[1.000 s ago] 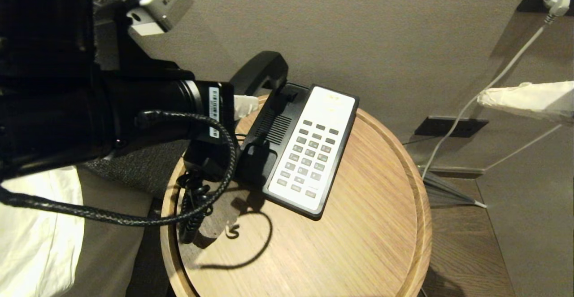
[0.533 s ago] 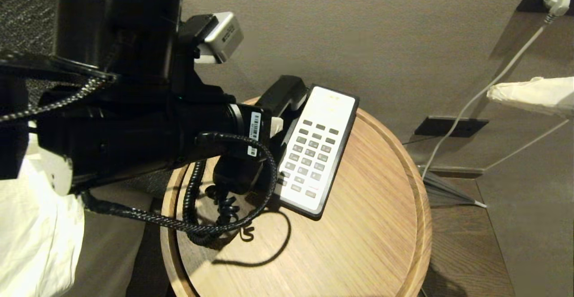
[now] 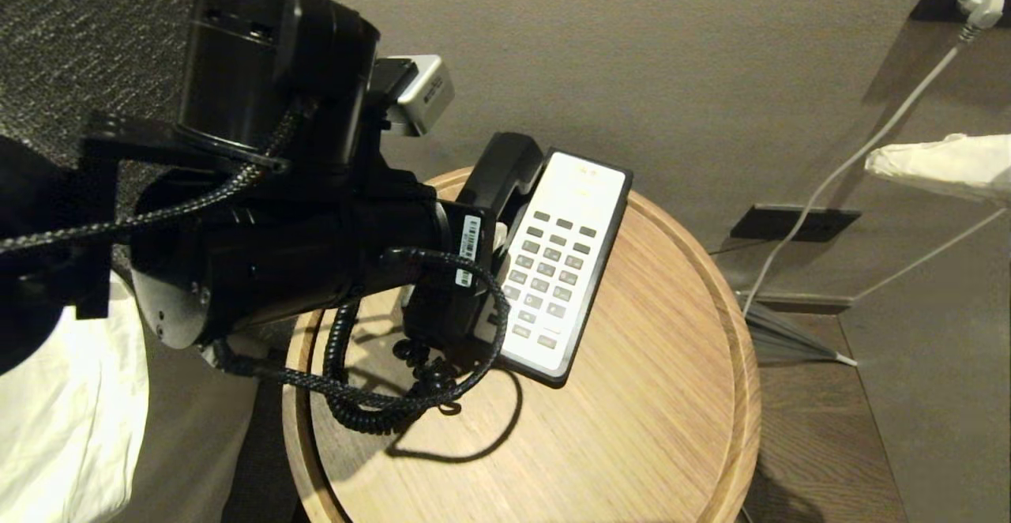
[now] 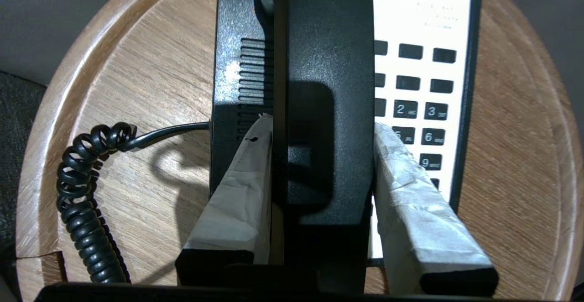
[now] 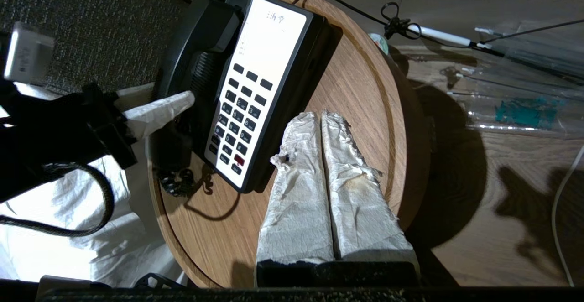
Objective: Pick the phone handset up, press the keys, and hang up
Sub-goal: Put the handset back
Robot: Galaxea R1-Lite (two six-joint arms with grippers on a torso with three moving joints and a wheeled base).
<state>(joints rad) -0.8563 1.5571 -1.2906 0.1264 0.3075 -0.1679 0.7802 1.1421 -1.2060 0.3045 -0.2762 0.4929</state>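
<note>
One handset, one phone base, two grippers.
The left gripper (image 4: 321, 174) clamps the phone handset (image 4: 326, 87) between its two fingers, over the phone base (image 3: 565, 262); the right gripper (image 5: 320, 119), fingers pressed together, hangs well to the right of the phone.

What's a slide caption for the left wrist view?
Left gripper clamps the handset over the phone base on the round table.

The head view looks steeply down on a round wooden table (image 3: 632, 428) from some way above. The left wrist view sits very close over the phone base (image 4: 424, 87), facing along it. The right wrist view looks from farther back and to the side; all three share the base's keypad
</note>
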